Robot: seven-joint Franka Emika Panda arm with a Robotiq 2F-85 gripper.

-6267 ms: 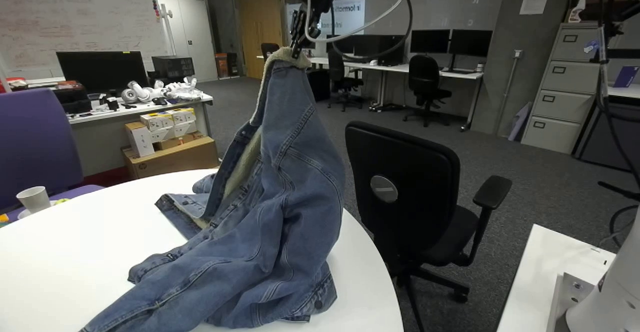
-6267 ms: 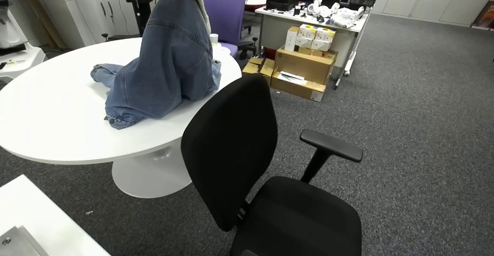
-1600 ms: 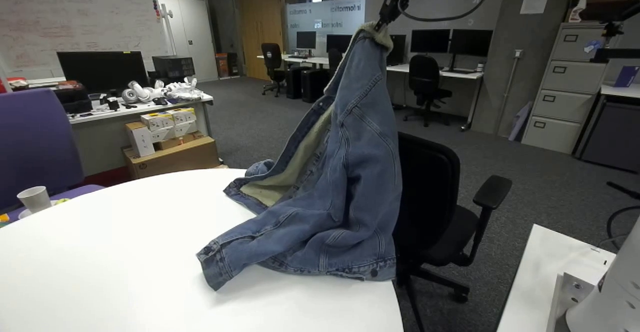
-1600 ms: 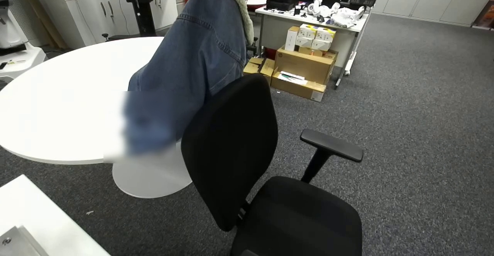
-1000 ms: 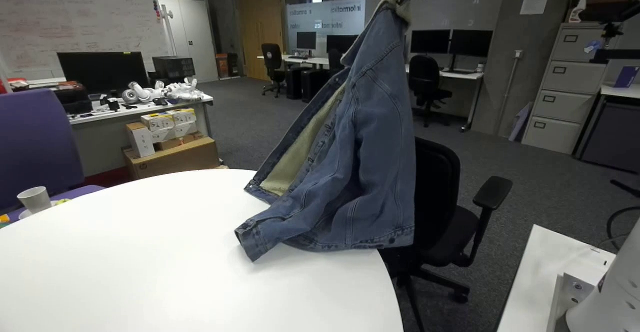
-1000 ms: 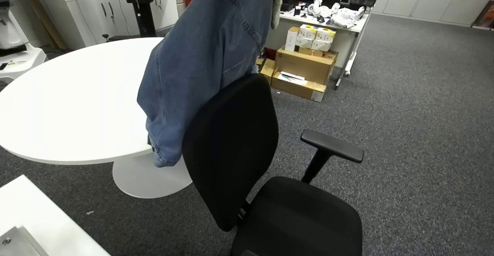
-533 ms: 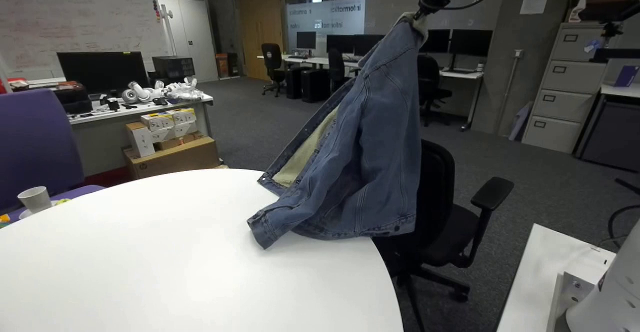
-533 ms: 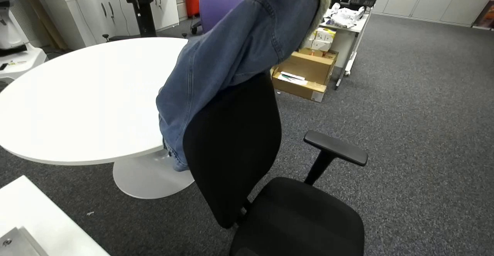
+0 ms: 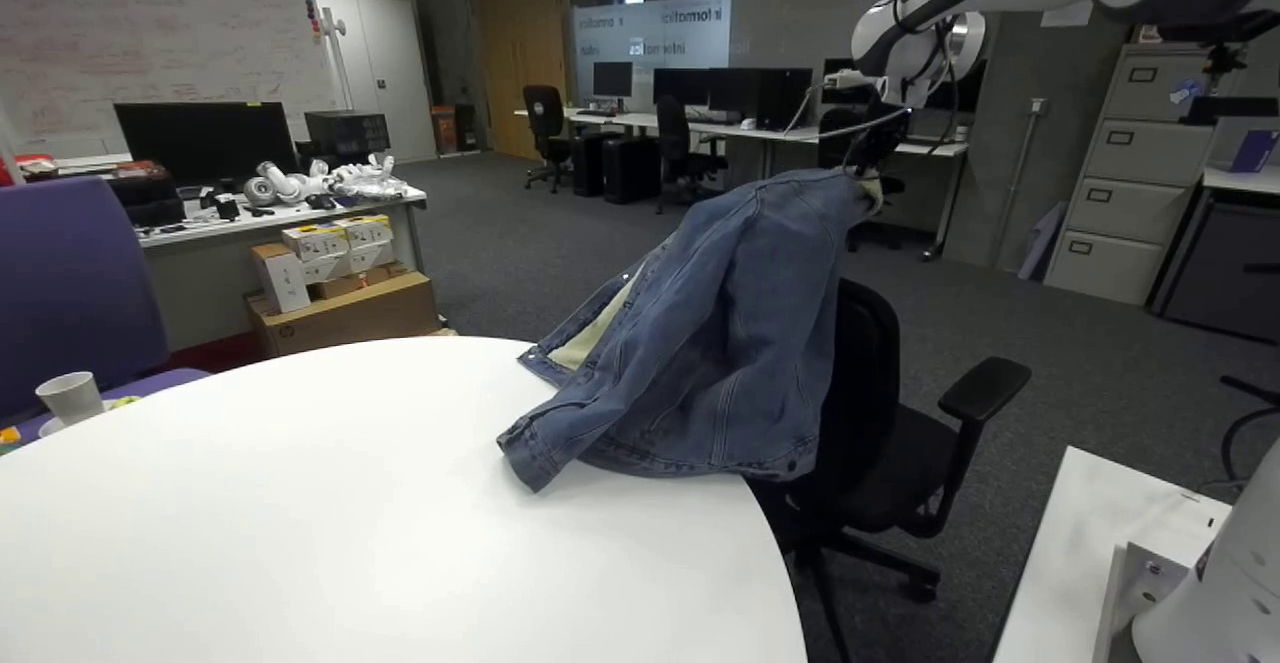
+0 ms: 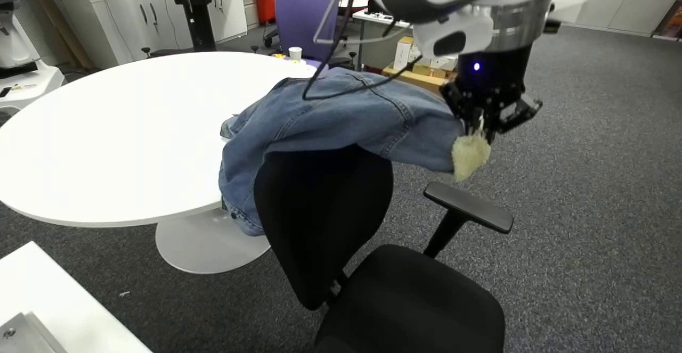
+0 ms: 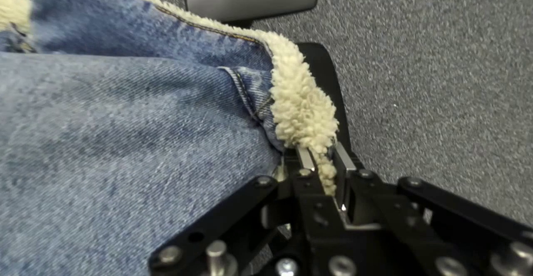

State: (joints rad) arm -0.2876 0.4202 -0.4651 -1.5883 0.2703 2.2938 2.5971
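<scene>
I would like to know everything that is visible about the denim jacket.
The denim jacket is faded blue, with stitched seams, a dark button at the hem and a cream, fleecy-looking lining. The gripper pinches its fleecy collar and holds that end out past the black chair backrest. From there it slopes, creased, over the backrest down to the white round table, where one cuffed sleeve lies near the edge and part of the hem hangs past it. The front is partly open.
</scene>
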